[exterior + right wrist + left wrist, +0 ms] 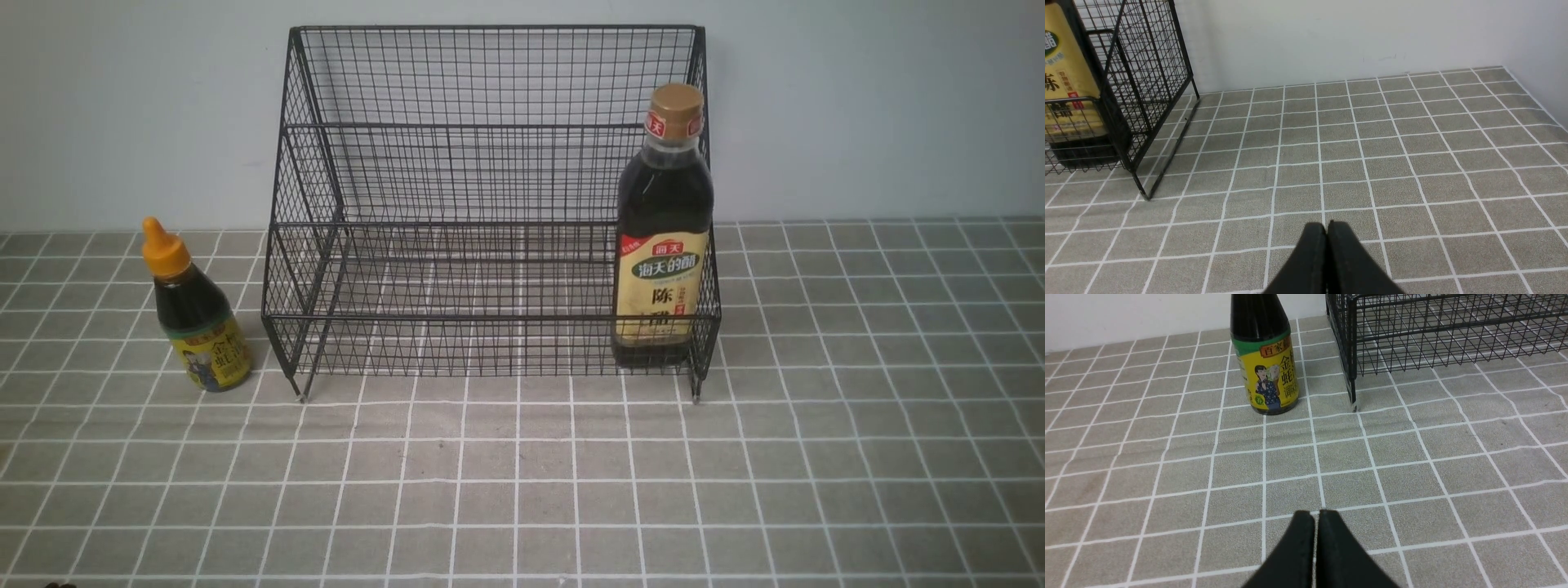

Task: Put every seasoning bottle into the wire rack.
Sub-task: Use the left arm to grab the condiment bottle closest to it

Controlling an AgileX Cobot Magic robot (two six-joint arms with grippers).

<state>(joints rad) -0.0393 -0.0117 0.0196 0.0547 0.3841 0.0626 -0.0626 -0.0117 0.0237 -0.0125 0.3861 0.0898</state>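
The tall bottle (663, 245) stands inside the wire rack (490, 317) at its three o'clock end, while the short bottle (204, 327) awaits racking at nine o'clock outside, both pincers (1316, 514) (1328, 224) closed, gripping nothing.

The squat bottle (1267, 371) stands on the tiled surface (1290, 465) — its cap out of frame — near the wire rack (1437, 339); the left gripper (1315, 516) looks shut, though its fingers are dark.
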